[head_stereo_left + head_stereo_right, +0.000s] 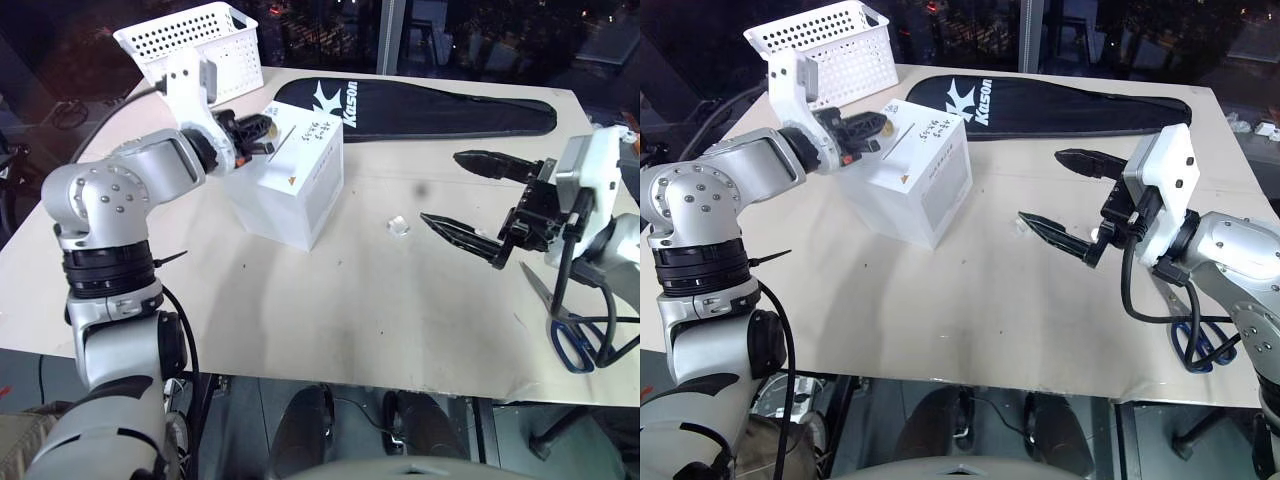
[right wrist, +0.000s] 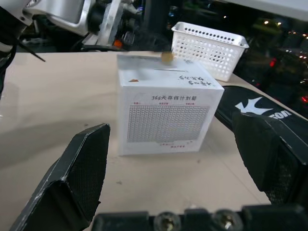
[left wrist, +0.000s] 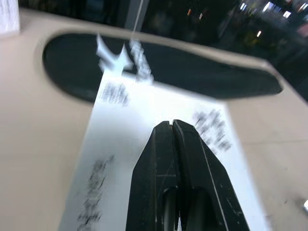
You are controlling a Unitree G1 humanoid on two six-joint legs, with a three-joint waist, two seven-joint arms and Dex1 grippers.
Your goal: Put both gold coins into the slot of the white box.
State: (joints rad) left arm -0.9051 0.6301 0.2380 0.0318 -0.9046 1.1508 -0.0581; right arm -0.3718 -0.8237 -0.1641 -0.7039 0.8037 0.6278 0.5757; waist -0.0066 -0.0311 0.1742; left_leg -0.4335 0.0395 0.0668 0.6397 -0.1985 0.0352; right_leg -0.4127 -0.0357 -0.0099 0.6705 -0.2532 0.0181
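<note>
We find the left claw [image 1: 262, 128] shut over the top of the white box [image 1: 290, 190], beside its slot [image 1: 908, 140] running front to back, a coin [image 2: 167, 57] seemingly there; right claw [image 1: 470, 200] gapes empty, well apart.

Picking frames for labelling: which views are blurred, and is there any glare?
Left wrist view: white box and its handwriting smeared, black bag soft, only the shut left gripper crisp. Right wrist view: box sharp, open right gripper soft. Eye views: sharp; no strong glare on the table.
</note>
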